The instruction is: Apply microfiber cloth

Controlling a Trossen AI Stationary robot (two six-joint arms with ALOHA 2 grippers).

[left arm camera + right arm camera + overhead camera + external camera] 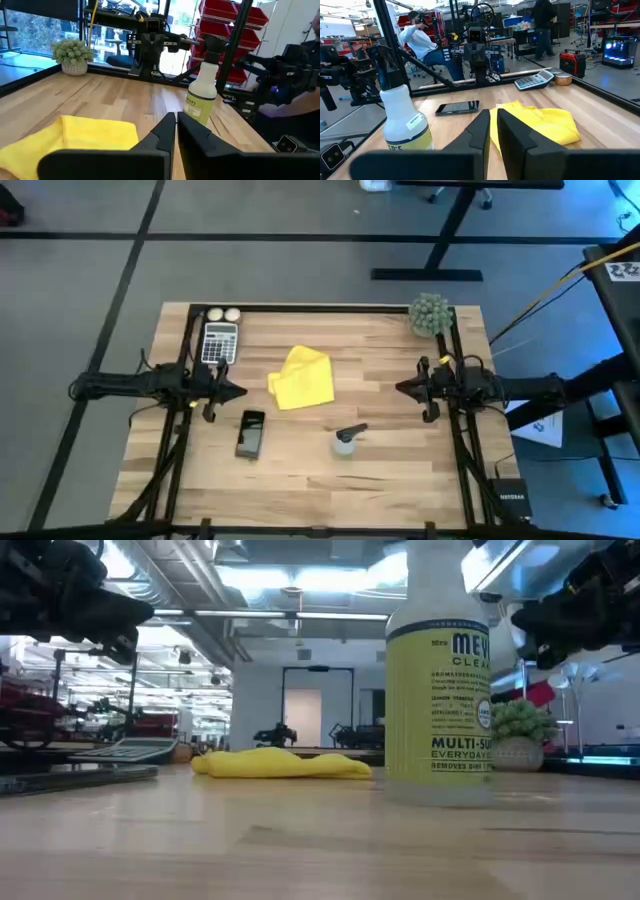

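The yellow microfiber cloth (301,378) lies crumpled on the wooden table, left of the middle; it also shows in the low view (282,764) and both wrist views (75,142) (540,122). My left gripper (240,391) hovers shut at the table's left side, pointing toward the cloth. My right gripper (400,388) hovers shut at the right side, pointing left. Neither touches anything.
A black phone (250,433) lies near the cloth's front. A spray bottle (346,440) stands front of centre. A calculator (219,342) and two small round pots sit far left; a fuzzy green plant (430,314) far right. A person sits beyond the table (420,42).
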